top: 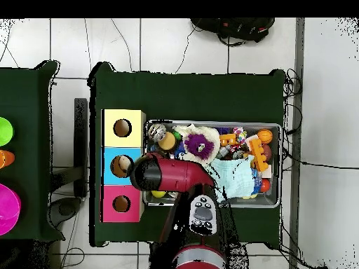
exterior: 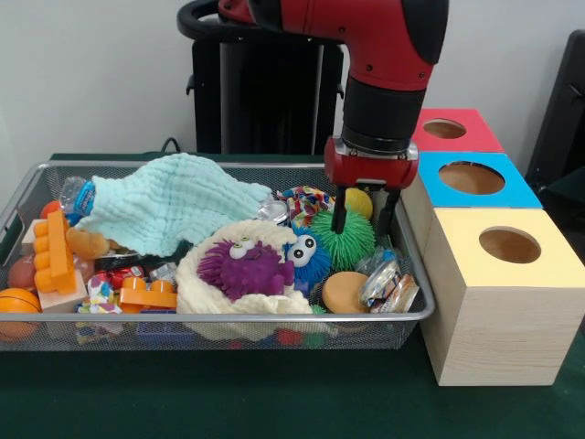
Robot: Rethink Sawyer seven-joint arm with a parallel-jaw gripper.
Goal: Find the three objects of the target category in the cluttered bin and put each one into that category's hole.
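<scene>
While the wire-mesh basket sits on the green cloth table, its left end holds a smooth orange ball and orange plastic bricks. A waffle-textured mint cloth lies crumpled toward the back. At centre a spiky purple toy with eyes nests in fuzzy cream fabric. Further right, the gripper hangs with its two black fingers spread apart, empty, over a rubbery green spiky ball. Beside the basket stand three wooden boxes with round holes: yellow, blue, red.
</scene>
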